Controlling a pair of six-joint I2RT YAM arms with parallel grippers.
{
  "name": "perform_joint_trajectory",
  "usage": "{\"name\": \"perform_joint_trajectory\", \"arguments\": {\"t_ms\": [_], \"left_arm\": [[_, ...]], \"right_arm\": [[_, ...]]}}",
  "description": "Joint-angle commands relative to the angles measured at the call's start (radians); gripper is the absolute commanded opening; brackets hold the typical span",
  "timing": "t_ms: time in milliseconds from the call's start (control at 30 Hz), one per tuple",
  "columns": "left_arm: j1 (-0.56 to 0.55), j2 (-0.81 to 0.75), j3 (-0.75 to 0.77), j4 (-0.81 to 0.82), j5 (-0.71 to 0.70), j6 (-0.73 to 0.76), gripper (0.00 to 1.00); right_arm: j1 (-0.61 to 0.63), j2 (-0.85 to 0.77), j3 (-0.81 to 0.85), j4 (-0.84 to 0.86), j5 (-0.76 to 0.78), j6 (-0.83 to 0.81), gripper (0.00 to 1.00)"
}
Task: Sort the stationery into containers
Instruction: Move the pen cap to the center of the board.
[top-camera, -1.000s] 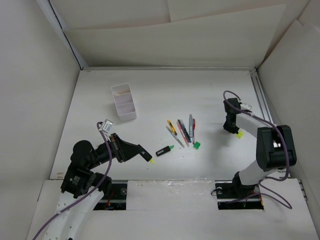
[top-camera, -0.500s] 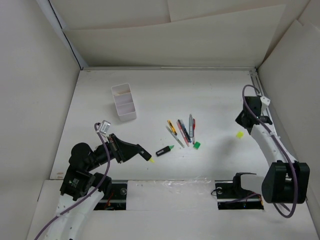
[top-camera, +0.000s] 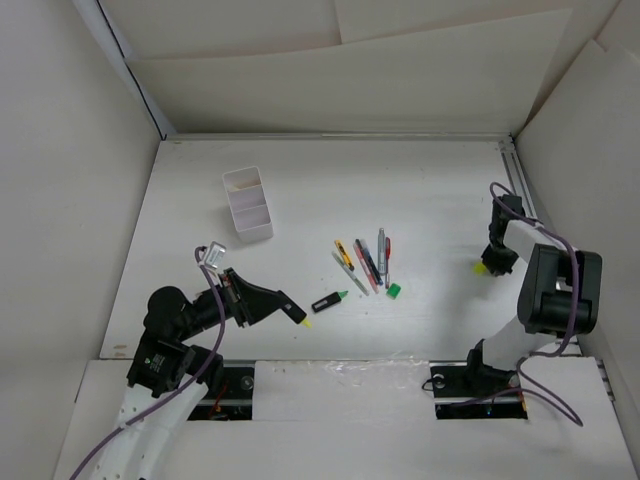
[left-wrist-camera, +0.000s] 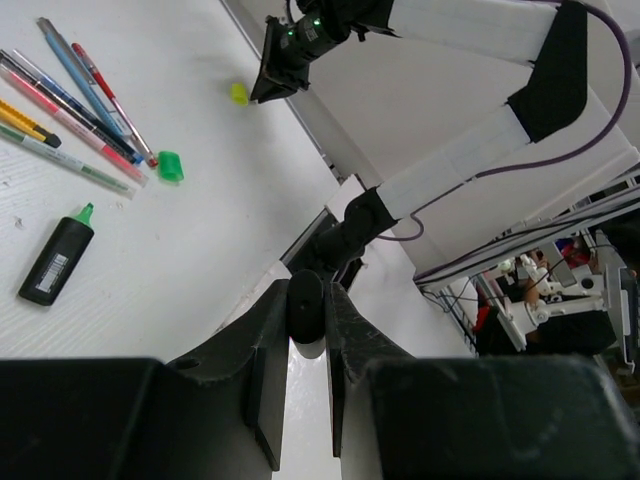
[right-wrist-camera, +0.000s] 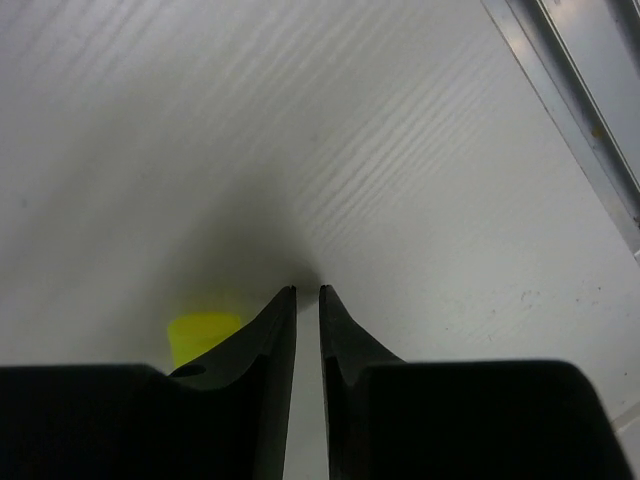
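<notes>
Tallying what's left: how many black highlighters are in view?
2: a green-tipped black highlighter lies on the white table beside the thin pens; a yellow-tipped black highlighter is clamped in the left tool.

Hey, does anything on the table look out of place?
The yellow cap lies alone at the far right of the table, away from the pens. The right gripper, nearly closed, sits beside it, not around it.

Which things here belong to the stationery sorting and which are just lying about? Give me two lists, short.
Job: white three-compartment box; pens; green-tipped highlighter lying loose; yellow-tipped highlighter in the left pincer; green cap; yellow cap.

Not the job: metal rail at far right; cardboard walls.
</notes>
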Motion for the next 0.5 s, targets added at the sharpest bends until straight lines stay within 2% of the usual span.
{"name": "perform_joint_trajectory", "arguments": {"t_ms": [0,167,467], "left_arm": [[-0.001,-0.001,0.001,0.081,0.028,-0.007,0.00],[-0.001,0.010,0.001,0.101,0.057,-0.007,0.00],[-0.001,0.000,-0.018,0.101,0.057,-0.007,0.00]], "right_arm": [[0.024,0.041,0.102,-0.043,0.024,-0.019,0.21],[0.061,0.089,0.125,-0.054,0.007,-0.030,0.22],[0.240,0.198,0.183,-0.077,0.039,0.023,0.22]]}}
